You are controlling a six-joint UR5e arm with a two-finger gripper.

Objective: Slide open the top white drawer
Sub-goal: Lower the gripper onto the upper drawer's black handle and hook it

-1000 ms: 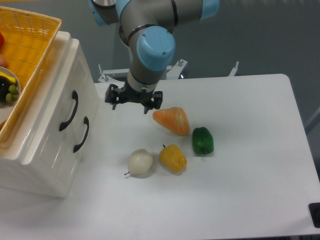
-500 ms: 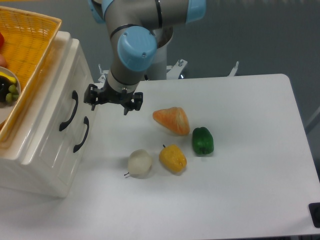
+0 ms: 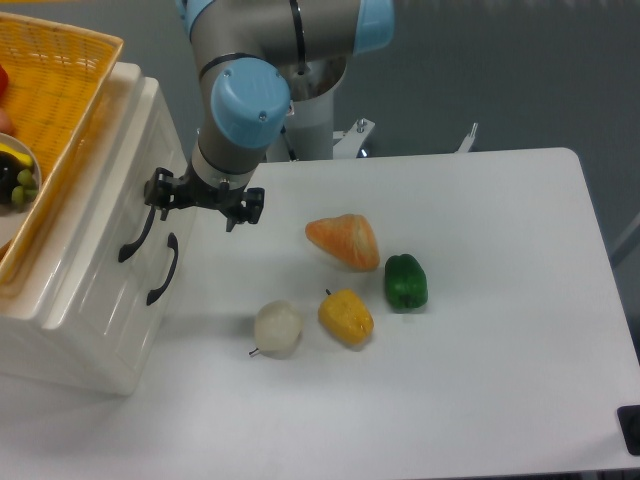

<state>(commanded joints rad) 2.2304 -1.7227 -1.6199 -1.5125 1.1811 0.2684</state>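
Note:
The top white drawer (image 3: 105,215) is the upper of two in the glossy cream cabinet at the left. It sits flush with the cabinet front, and its curved black handle (image 3: 137,222) is nearer the cabinet's top edge. My gripper (image 3: 203,203) hangs just right of the cabinet front, open, with nothing between its fingers. Its fingertip nearer the cabinet is right at the upper end of that handle; I cannot tell whether it touches. The lower drawer's handle (image 3: 163,268) lies just below and to the right.
A yellow wicker basket (image 3: 70,70) with fruit sits on top of the cabinet. On the white table (image 3: 500,380) lie an orange vegetable (image 3: 344,240), a green pepper (image 3: 405,282), a yellow pepper (image 3: 345,316) and a whitish bulb (image 3: 279,327).
The arm has swung left across the table, carrying the open gripper from beside the orange vegetable to the cabinet front. The drawers and vegetables have not moved.

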